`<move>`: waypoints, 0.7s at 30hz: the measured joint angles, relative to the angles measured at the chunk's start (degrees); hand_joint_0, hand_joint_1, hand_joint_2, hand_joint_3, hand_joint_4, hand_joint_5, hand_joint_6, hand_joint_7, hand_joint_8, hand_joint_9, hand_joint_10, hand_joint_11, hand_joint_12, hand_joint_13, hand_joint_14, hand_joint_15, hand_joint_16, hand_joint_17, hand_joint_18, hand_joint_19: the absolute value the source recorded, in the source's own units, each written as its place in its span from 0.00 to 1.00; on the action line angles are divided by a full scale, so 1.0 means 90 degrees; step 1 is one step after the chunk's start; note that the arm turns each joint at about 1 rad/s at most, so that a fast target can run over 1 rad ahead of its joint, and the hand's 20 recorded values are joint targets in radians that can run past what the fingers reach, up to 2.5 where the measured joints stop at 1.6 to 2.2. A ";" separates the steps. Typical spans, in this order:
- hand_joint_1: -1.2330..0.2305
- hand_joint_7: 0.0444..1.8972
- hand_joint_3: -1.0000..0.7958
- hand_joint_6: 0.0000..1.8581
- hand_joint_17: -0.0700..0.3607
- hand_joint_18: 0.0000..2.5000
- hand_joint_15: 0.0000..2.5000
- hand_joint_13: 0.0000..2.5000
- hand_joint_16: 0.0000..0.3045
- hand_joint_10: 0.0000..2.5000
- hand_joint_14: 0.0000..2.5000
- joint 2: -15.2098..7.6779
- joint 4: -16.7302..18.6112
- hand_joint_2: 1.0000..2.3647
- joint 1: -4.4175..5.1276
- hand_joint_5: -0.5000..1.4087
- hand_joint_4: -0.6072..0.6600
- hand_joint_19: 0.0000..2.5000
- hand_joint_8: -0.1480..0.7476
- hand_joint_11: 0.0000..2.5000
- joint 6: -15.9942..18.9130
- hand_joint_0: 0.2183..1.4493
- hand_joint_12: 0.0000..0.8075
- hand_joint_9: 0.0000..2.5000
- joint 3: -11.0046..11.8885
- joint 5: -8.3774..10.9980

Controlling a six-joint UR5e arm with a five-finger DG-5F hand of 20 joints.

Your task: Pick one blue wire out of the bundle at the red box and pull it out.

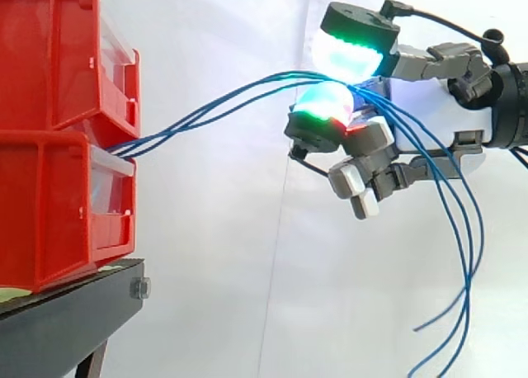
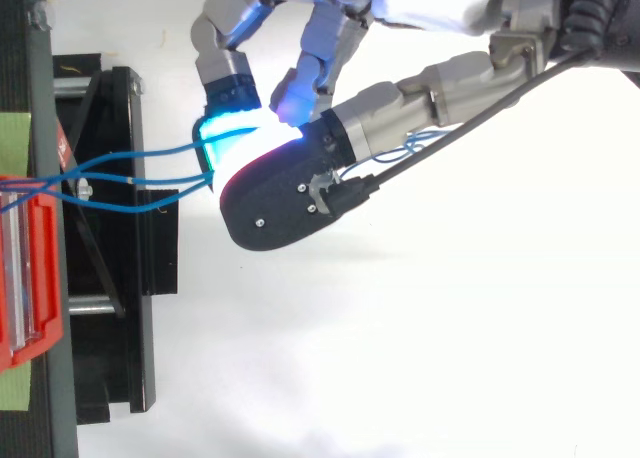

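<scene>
Several thin blue wires (image 1: 214, 104) run out of the gap between two stacked red bins (image 1: 58, 139) at the left and rise to the right. My hand (image 1: 429, 122) comes in from the right and is shut on the blue wires, pinching them between two glowing green fingertips (image 1: 355, 52). Past the pinch the wires' loose ends (image 1: 458, 254) hang down in long curves below the hand. In the top view the wires (image 2: 130, 183) spread from the red bin (image 2: 30, 268) to the cyan-lit fingertip (image 2: 225, 138), where the thumb (image 2: 290, 188) covers them.
The red bins stand on a black stand (image 1: 74, 312) with a bolt at its front edge. A white curtain (image 1: 247, 271) hangs behind. In the top view the stand's black frame (image 2: 120, 308) lies below the wires.
</scene>
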 measured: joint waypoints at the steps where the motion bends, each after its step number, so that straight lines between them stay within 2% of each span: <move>1: 0.29 0.61 0.38 0.49 0.43 0.38 0.26 0.41 0.17 0.01 0.01 0.0000 0.0000 0.01 0.0000 0.21 0.62 0.25 0.59 0.34 0.0000 0.32 0.53 0.49 0.0000 0.0000; 10: 0.21 0.58 0.34 0.50 0.44 0.36 0.25 0.38 0.17 0.01 0.01 -0.0002 -0.0002 0.01 0.0000 0.20 0.56 0.23 0.55 0.33 0.0000 0.37 0.52 0.45 0.0000 -0.0006; 14: 0.19 0.56 0.29 0.50 0.44 0.36 0.25 0.37 0.18 0.01 0.01 -0.0002 -0.0007 0.00 0.0000 0.19 0.57 0.22 0.54 0.33 0.0000 0.38 0.52 0.43 -0.0003 -0.0012; 16: 0.19 0.54 0.28 0.50 0.44 0.35 0.25 0.37 0.18 0.01 0.01 -0.0003 -0.0012 0.00 0.0000 0.19 0.60 0.23 0.54 0.32 0.0000 0.34 0.52 0.43 -0.0002 -0.0014; 19: 0.30 0.55 0.28 0.49 0.47 0.36 0.25 0.38 0.19 0.01 0.01 -0.0004 -0.0017 0.00 0.0000 0.19 0.62 0.25 0.57 0.33 0.0000 0.24 0.54 0.44 -0.0002 -0.0016; 21: 0.40 0.55 0.28 0.49 0.48 0.36 0.25 0.39 0.20 0.01 0.01 -0.0004 -0.0023 0.00 0.0000 0.20 0.62 0.26 0.59 0.32 0.0000 0.21 0.57 0.46 -0.0002 -0.0018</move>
